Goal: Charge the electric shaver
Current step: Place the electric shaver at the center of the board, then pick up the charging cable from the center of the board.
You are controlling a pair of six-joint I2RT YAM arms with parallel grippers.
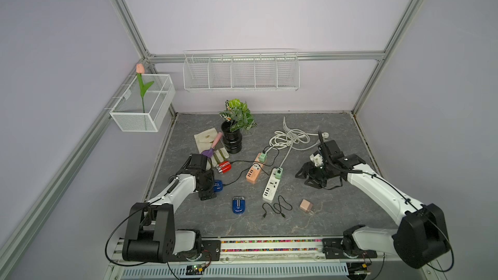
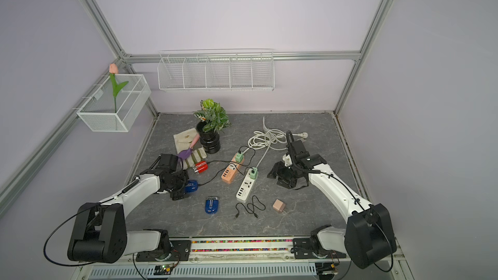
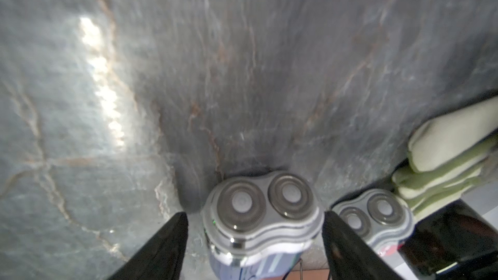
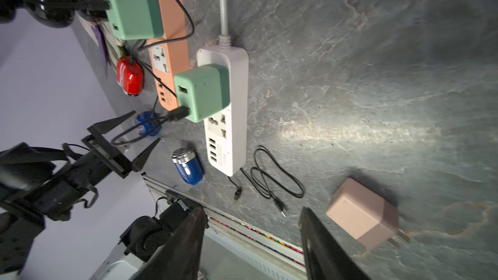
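A blue electric shaver (image 1: pixel 218 186) with two round heads lies on the grey table, and a small green light shows on its side (image 3: pixel 214 222). A black cable (image 1: pixel 237 177) runs from it to a green adapter (image 1: pixel 277 172) on the white power strip (image 1: pixel 270 191). My left gripper (image 3: pixel 254 214) is open around this shaver, with a gap at each finger. My right gripper (image 1: pixel 310 178) hangs open and empty over the table's right side, away from the strips; in the right wrist view (image 4: pixel 253 227) nothing is between its fingers.
A red shaver (image 1: pixel 223 167) is cabled to a green adapter (image 1: pixel 262 156) on the orange strip (image 1: pixel 253 175). A second blue shaver (image 1: pixel 238 205), a loose black cable (image 1: pixel 277 207) and a pink adapter (image 1: pixel 306 206) lie near the front. Potted plant (image 1: pixel 234 133), gloves (image 1: pixel 215 154) and coiled white cord (image 1: pixel 289 138) sit behind.
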